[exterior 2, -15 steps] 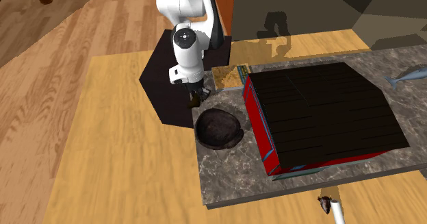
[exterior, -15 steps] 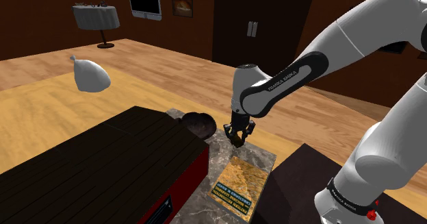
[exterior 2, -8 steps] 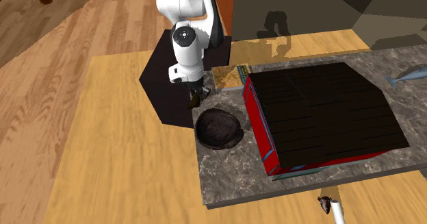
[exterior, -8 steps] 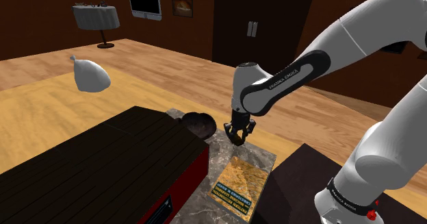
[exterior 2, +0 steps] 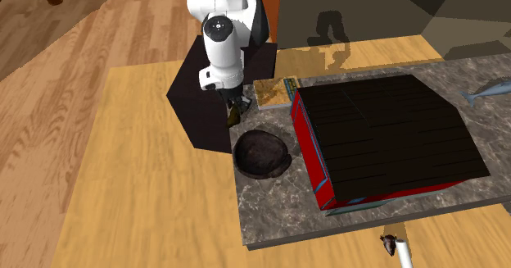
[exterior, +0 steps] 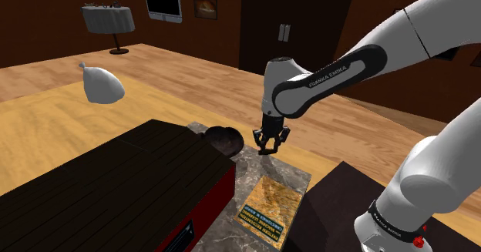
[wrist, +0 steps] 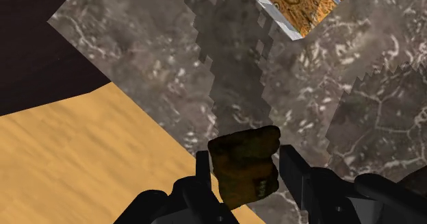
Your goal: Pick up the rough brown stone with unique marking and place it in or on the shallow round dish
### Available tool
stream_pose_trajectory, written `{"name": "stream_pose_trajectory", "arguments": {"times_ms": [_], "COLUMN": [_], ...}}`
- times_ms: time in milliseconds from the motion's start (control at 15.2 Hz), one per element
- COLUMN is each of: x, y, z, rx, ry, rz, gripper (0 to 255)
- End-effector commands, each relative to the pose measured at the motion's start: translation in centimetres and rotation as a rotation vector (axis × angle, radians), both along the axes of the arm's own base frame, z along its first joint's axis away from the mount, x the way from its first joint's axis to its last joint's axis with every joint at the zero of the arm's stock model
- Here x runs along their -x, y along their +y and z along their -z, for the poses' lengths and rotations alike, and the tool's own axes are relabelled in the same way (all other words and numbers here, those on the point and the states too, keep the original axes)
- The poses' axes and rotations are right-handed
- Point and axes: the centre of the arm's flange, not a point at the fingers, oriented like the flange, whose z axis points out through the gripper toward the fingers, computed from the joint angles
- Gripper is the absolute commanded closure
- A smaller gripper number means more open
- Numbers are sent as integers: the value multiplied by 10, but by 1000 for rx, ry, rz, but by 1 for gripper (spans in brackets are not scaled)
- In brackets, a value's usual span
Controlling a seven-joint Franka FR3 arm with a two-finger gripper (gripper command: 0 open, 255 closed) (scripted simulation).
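Note:
A rough brown stone (wrist: 245,164) with a dark marking sits clasped between my two black fingers, hanging above the marble tabletop (wrist: 274,85). My gripper (exterior: 268,146) is shut on it and hovers over the table, just right of the dark shallow round dish (exterior: 225,139) in the shoulder view. In the second exterior view my gripper (exterior 2: 236,114) is above the table's corner, a short way from the dish (exterior 2: 263,153). The stone shows as a small dark lump at the fingertips (exterior: 267,150).
A large red box with a dark slatted top (exterior: 116,189) (exterior 2: 385,135) stands right beside the dish. A yellow patterned book (exterior: 270,200) (exterior 2: 274,93) lies near the stand. A white bag (exterior: 100,83) and a grey fish (exterior 2: 491,88) lie farther off.
My gripper has risen a little above the table with the stone still in it, and the forearm has swung upward. The dish and box have not moved.

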Motion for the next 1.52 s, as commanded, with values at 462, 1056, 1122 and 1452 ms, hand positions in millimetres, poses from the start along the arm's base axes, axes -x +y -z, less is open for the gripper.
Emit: {"name": "stream_pose_trajectory", "arguments": {"times_ms": [462,1056,1122,1452], "x": [0,0,0,-20], "y": [0,0,0,18], "z": [-48,-95,-100,-115], "rx": [0,0,0,0], "ry": [1,1,1,1], "rz": [0,0,0,0], "gripper": [255,255,255,255]}}
